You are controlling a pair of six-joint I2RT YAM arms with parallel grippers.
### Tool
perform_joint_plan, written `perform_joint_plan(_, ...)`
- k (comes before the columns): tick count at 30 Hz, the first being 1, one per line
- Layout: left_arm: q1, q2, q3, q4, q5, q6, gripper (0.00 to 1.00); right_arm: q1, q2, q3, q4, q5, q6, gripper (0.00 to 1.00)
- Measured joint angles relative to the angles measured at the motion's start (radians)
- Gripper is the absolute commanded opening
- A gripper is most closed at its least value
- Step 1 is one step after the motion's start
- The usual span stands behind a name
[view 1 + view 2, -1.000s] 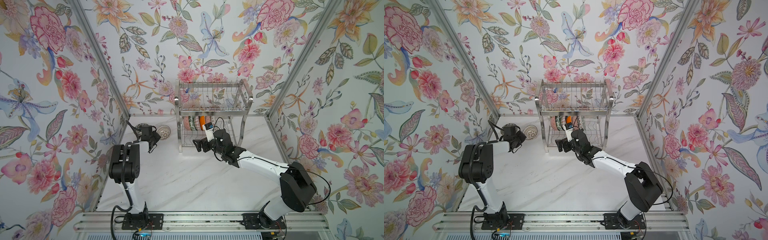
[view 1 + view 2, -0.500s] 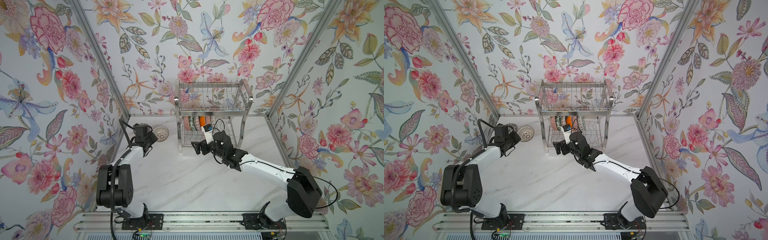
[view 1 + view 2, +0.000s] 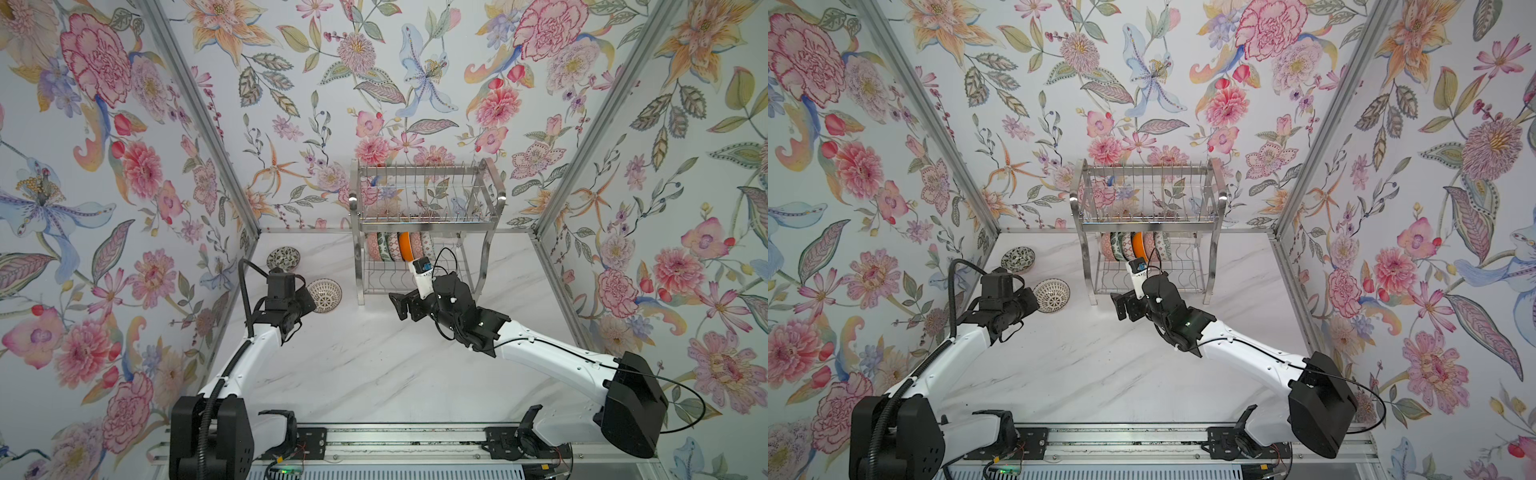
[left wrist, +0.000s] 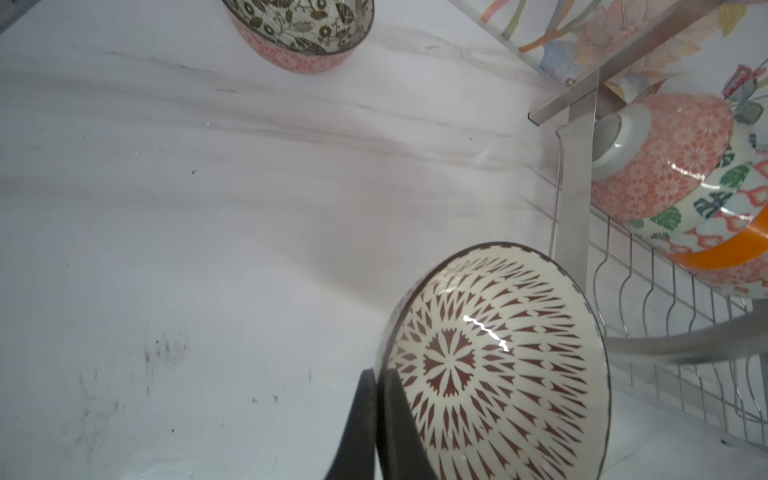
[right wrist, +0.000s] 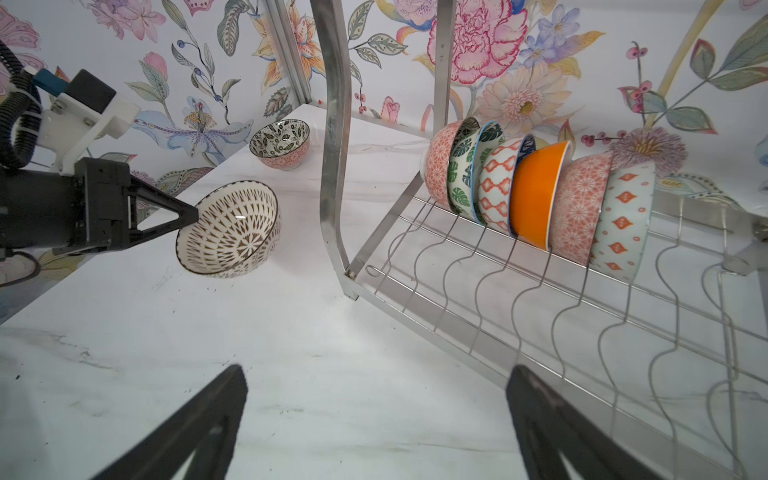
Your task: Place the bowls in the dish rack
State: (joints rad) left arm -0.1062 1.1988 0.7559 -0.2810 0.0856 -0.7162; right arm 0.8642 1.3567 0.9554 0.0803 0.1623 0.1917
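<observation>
Left gripper [image 4: 376, 378], at the lower middle of the frame, is pinching the rim of a tilted brown-patterned bowl [image 4: 494, 365], with one finger inside the wall and one outside. A floral bowl [image 4: 299, 29] with a pink outside is sitting upright on the marble table [image 4: 187, 208] at the upper edge. At the right edge, bowls [image 4: 660, 153] in pink, green-leaf and orange are leaning on edge in the dish rack [image 4: 575, 199].

Both top views high over front rail [image 3: 395, 440], angled down twd back wall [image 3: 374, 104], wide, left wrist cam v. close on brown-patterned bowl [image 4: 494, 365], right wrist cam low, facing dish rack [image 5: 333, 124] lower tier, wrist views share that bowl + rack corner
</observation>
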Motion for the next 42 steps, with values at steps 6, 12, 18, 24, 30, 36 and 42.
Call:
perform_joint_plan(6, -0.22, -0.005, -0.005, -0.04, -0.046, 0.005, 0.0, 0.002, -0.018, -0.013, -0.07, 0.053, 0.0, 0.99)
perform_joint_plan(12, -0.371, 0.056, -0.016, -0.018, -0.068, -0.033, 0.0, 0.002, -0.057, -0.088, -0.116, 0.093, 0.001, 0.99)
perform_joint_plan(18, -0.507, 0.196, 0.027, 0.027, -0.101, -0.068, 0.0, -0.01, -0.101, -0.13, -0.146, 0.118, 0.008, 0.99)
perform_joint_plan(24, -0.582, 0.338, 0.145, 0.071, -0.101, -0.077, 0.0, -0.051, -0.119, -0.139, -0.163, 0.118, 0.026, 0.99)
perform_joint_plan(30, -0.609, 0.463, 0.273, 0.092, -0.101, -0.076, 0.0, -0.095, -0.137, -0.146, -0.183, 0.114, 0.037, 0.99)
perform_joint_plan(36, -0.621, 0.533, 0.325, 0.096, -0.099, -0.069, 0.03, -0.127, -0.14, -0.148, -0.196, 0.099, 0.049, 0.99)
perform_joint_plan(42, -0.621, 0.55, 0.332, 0.095, -0.096, -0.064, 0.08, -0.14, -0.14, -0.154, -0.196, 0.08, 0.053, 0.99)
